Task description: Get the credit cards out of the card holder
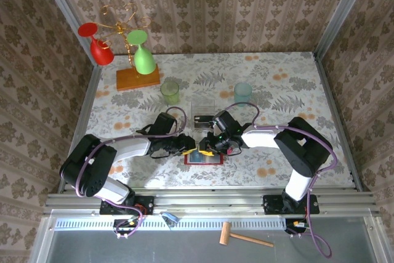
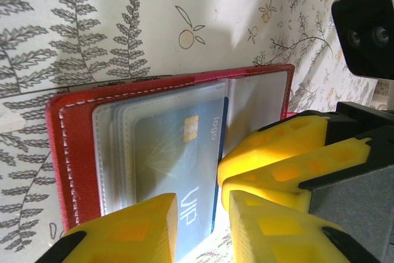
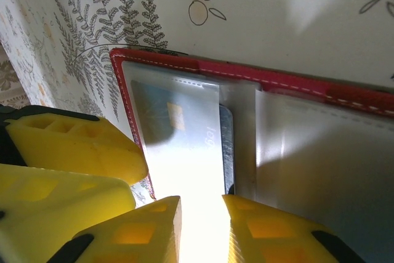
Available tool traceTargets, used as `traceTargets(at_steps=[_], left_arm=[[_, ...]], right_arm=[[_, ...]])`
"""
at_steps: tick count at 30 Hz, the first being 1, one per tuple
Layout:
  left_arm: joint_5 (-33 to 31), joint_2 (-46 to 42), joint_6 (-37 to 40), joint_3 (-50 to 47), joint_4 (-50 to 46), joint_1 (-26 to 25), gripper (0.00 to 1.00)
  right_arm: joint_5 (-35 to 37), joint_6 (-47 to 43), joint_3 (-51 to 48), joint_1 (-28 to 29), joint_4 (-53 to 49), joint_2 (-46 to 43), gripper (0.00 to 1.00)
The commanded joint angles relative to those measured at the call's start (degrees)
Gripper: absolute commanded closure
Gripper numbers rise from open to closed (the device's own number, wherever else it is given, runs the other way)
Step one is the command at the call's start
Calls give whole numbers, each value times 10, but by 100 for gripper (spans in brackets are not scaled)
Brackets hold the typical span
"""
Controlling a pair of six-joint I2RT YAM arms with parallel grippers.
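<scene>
Lying open and flat on the flowered table point(image 1: 277, 78), near its front edge, was one red card holder point(image 1: 209, 159) point(image 2: 61, 164) point(image 3: 308, 84). Its long axis ran left to right, parallel to that edge. Several clear sleeves were stacked inside it. One credit card point(image 2: 178, 146) point(image 3: 166, 121), blue-grey with a chip and the words "VIP" and "logo", could be read through the top sleeve. A second, darker card edge point(image 3: 228, 146) showed beside the fold. The readable card's long axis ran parallel to the fold, and one short end pointed toward the fingers.

Two grippers met over the holder. The left gripper point(image 1: 189, 149) point(image 2: 200, 229) stood at its left half and the right gripper point(image 1: 206, 148) point(image 3: 200, 229) just beside it. Each had its yellow jaws slightly apart, with the sleeve's near end lying in the gap. Whether either was pinching the sleeve or the card could not be told.

Farther back stood one clear box point(image 1: 203, 112), two tumblers point(image 1: 170, 92) point(image 1: 242, 93), and one stand point(image 1: 138, 78) carrying two upturned goblets, one red and one green.
</scene>
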Motion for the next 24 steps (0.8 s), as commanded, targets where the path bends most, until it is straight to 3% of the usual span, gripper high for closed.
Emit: traceTargets(at_steps=[1, 24], left_arm=[[7, 8, 14, 0, -3, 4, 71], [4, 8, 19, -3, -15, 7, 71]], right_arm=[[21, -6, 15, 3, -21, 6, 75], [57, -49, 46, 4, -106, -21, 71]])
